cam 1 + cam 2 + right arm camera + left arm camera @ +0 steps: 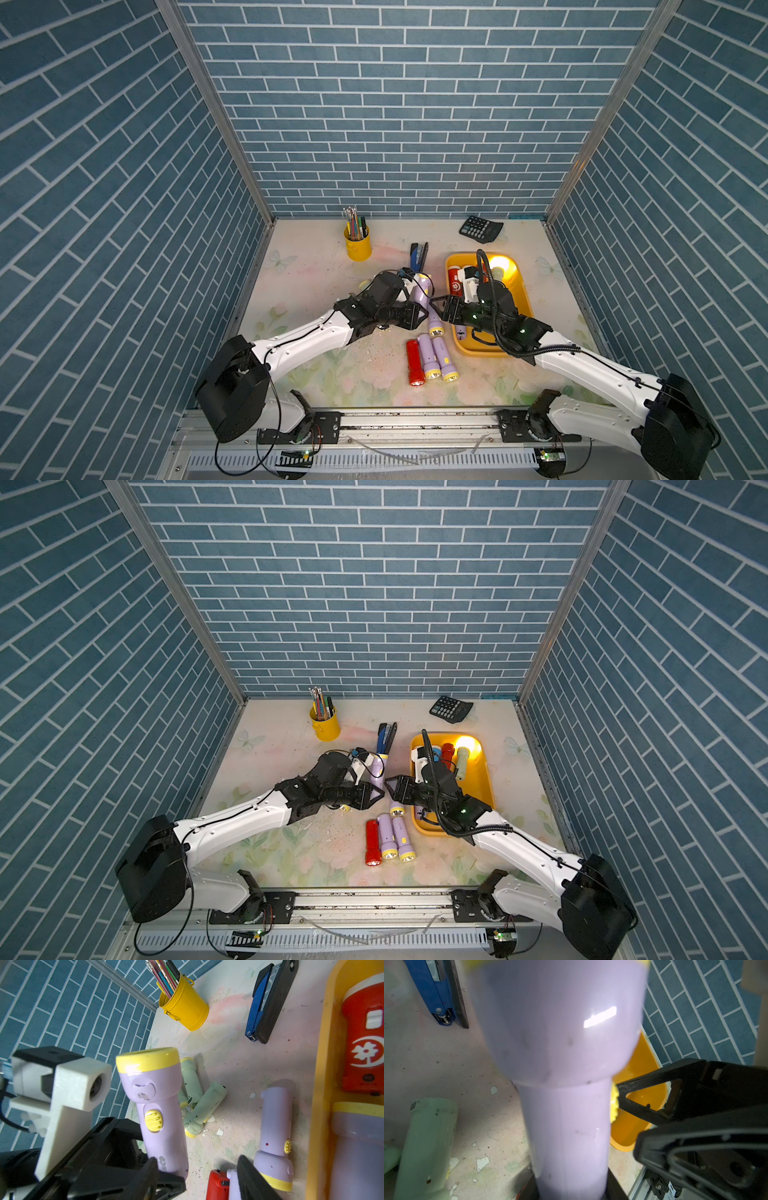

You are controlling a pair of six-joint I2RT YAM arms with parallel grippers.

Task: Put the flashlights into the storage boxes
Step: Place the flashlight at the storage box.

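Over the blue-walled floral tabletop (316,274), left claw (417,312) grips lilac flashlight (160,1136); right claw (195,1165) gapes.

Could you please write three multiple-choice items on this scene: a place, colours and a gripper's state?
1. Where is the calculator? A at the table's far edge, beyond the tray; B inside the tray; C at its front edge.
2. What colours are the three flashlights side by side near the front? A all green; B one red, two lilac; C two red, one blue.
3. What is the left gripper doing? A open, empty; B shut on a red flashlight; C shut on a lilac flashlight.
Answers: 1 A, it lies by the back wall. 2 B, seen in both top views. 3 C, its jaws clamp the tail in the right wrist view.
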